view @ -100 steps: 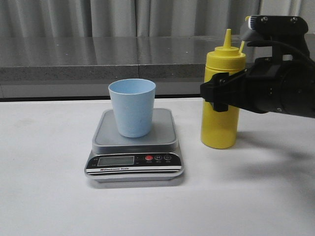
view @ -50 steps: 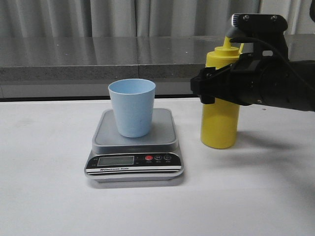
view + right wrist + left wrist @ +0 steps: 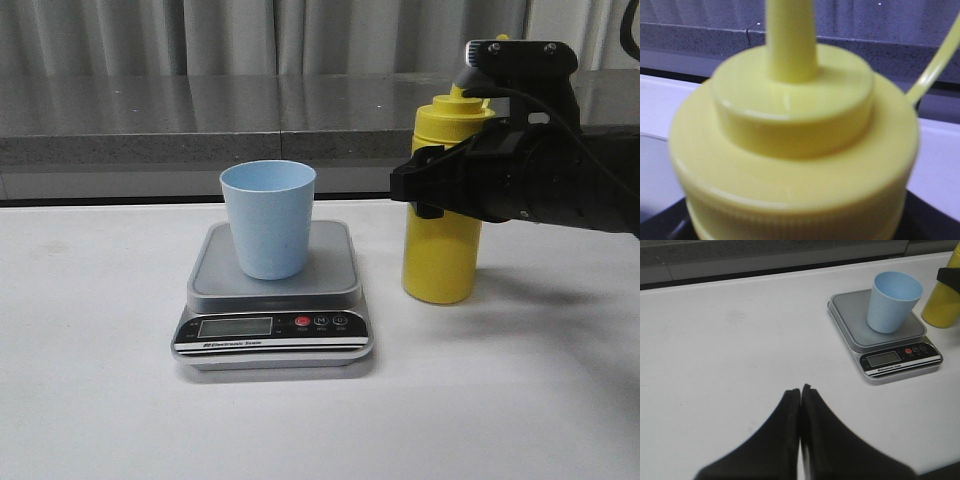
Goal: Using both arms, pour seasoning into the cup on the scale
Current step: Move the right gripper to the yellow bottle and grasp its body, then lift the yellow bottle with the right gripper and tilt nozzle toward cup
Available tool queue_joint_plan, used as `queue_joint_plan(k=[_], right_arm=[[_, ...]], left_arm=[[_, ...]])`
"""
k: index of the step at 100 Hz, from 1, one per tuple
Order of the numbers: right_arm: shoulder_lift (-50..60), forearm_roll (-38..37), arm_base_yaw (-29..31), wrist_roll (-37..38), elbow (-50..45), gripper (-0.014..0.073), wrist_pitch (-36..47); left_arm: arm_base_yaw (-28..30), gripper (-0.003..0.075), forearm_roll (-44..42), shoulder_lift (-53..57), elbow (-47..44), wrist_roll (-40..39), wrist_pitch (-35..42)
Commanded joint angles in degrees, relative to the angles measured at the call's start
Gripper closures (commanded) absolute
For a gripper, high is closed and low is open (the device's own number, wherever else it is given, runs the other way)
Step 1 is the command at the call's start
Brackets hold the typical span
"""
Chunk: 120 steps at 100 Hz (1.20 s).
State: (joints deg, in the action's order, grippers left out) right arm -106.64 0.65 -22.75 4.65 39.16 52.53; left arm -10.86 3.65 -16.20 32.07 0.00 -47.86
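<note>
The yellow seasoning bottle (image 3: 440, 262) stands upright on the white table, right of the scale. My right gripper (image 3: 441, 190) is closed around its upper body, just below the cap. The right wrist view is filled by the bottle's cap and nozzle (image 3: 790, 125), with a black finger (image 3: 667, 227) at its side. The pale blue cup (image 3: 267, 220) stands upright and empty on the silver scale (image 3: 275, 328). My left gripper (image 3: 800, 388) is shut and empty, high over the bare table well away from the scale (image 3: 892, 360) and cup (image 3: 892, 301); it is out of the front view.
The white table (image 3: 100, 380) ends at a grey stone ledge (image 3: 150, 140) with curtains behind. The bottle's thin cap strap (image 3: 932, 62) sticks out beside the nozzle. The right arm's black body (image 3: 570, 180) reaches in from the right edge.
My right gripper has moved left around the bottle's upper body. The bottle has shifted slightly left. The cup and scale have not moved.
</note>
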Motion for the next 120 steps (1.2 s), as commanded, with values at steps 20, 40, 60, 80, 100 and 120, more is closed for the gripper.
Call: queue_joint_plan(k=[20, 40, 60, 80, 100, 120], right_arm=[[2.33, -0.65, 0.11, -0.03, 1.35, 0.0371, 5.5], [5.23, -1.24, 0.11, -0.03, 1.42, 0.0371, 4.78], [10.83, -4.74, 0.11, -0.14, 4.46, 0.0371, -2.58], [14.6, -15.39, 0.11, -1.56, 12.0, 0.0371, -22.15], [15.03, -26.31, -0.27, -1.56, 19.88, 0.0371, -40.87], [14.97, -38.52, -3.56, -1.56, 26.14, 0.0371, -56.15]], left_arm=[[0.33, 0.074, 0.24, -0.61, 1.6, -0.57, 4.71], [0.33, 0.074, 0.24, -0.61, 1.6, -0.57, 4.71], [0.33, 0.074, 0.24, -0.61, 1.6, -0.57, 4.71], [0.33, 0.074, 0.24, -0.61, 1.6, -0.57, 4.71], [0.33, 0.074, 0.24, -0.61, 1.6, -0.57, 4.71], [0.33, 0.074, 0.24, -0.61, 1.6, -0.57, 4.71]])
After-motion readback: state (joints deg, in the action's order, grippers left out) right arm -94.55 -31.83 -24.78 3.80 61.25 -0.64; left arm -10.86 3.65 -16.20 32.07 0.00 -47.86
